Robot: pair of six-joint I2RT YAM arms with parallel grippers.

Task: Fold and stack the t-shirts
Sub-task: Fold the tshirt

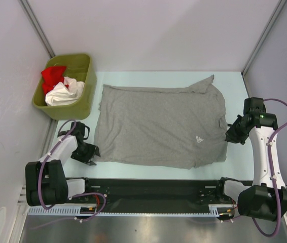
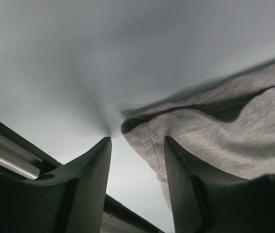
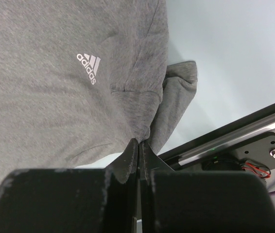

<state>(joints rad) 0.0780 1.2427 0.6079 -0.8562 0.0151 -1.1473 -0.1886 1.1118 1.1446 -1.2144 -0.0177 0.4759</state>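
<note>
A large heather-grey t-shirt [image 1: 158, 124] lies spread flat on the table, its white logo [image 1: 198, 139] near the right side. My left gripper [image 1: 88, 157] sits at the shirt's near-left corner and is open. In the left wrist view that corner of the grey t-shirt [image 2: 234, 131] reaches into the gap beside the right finger [image 2: 186, 184]. My right gripper [image 1: 230, 135] is at the shirt's right edge. In the right wrist view its jaws [image 3: 140, 141] are shut on a puckered fold of the grey t-shirt [image 3: 55, 97] below the logo [image 3: 90, 67]. A red t-shirt [image 1: 53, 76] and a white t-shirt [image 1: 65, 93] lie crumpled in the bin.
The olive-green bin [image 1: 85, 98] stands at the table's far left corner, close to the grey shirt's left edge. A black rail [image 1: 148, 190] runs along the near edge between the arm bases. Walls and metal posts enclose the table on three sides.
</note>
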